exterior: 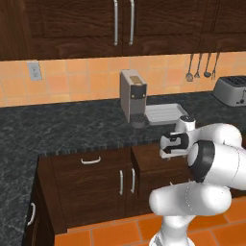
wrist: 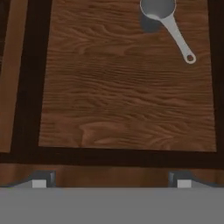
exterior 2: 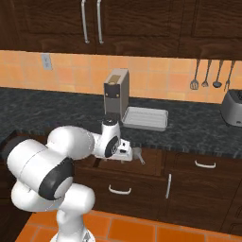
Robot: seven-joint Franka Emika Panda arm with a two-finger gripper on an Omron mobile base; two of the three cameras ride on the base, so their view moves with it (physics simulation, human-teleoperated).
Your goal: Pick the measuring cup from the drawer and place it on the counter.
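Drawer (wrist: 127, 96): lay open directly beneath the fingers, a flat floor of brown wood with wavy grain, framed by dark, nearly black walls.
Fingers: two small dark tips (wrist: 40, 178) stood wide apart at the bottom of the hand view, with nothing between them.
Gripper (wrist: 111, 181): hung above the drawer's near edge, pointed down at the bare floor.
Measuring cup (wrist: 168, 24): rested on the drawer floor well beyond the right finger, at the far end (its bowl was cut by the top edge of the hand view). It was a small round grey bowl with a metallic sheen and a thin straight handle that ran back toward the right finger and ended in a small ring. It was apart from both fingers.
Counter (exterior: 72, 125): black stone with fine pale speckles, long and flat, behind and above the gripper.
Coffee machine (exterior: 133, 96): a tall grey box on the counter.
Tray (exterior: 166, 113): grey metal, ridged, just right of the coffee machine.
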